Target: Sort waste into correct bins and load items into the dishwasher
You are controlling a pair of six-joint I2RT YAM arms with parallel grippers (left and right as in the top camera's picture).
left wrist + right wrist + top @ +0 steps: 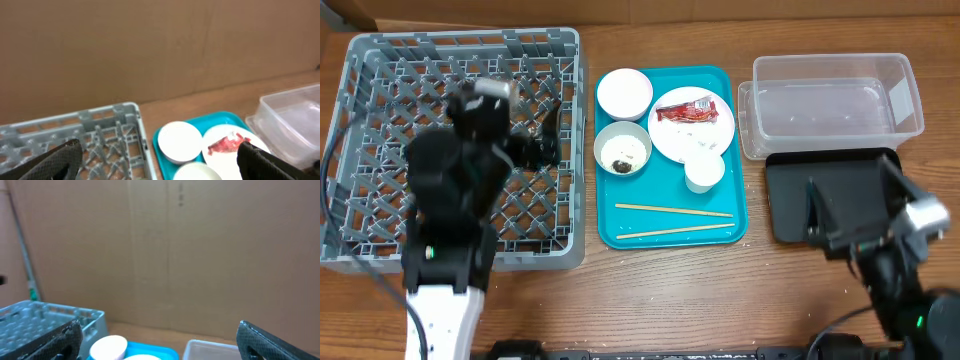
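Note:
The grey dish rack [380, 60] fills the left of the table. My left gripper [548, 140] hangs open over its right side, empty. On the teal tray [730, 225] stand a white bowl [623, 93], a pale bowl [622, 150] holding rice and a brown scrap, a plate [670, 135] carrying a red wrapper [685, 110] and a white napkin [706, 146], and a small cup [704, 172]. The clear tub [835, 105] and black tray [785, 200] lie at the right. Open and empty, my right gripper [855, 190] is above the black tray.
Two wooden chopsticks [675, 210] lie on the teal tray's near end. A cardboard wall [150, 50] closes the far side. In the left wrist view the rack [100, 125], the white bowl [179, 141] and the wrapper [226, 144] lie ahead.

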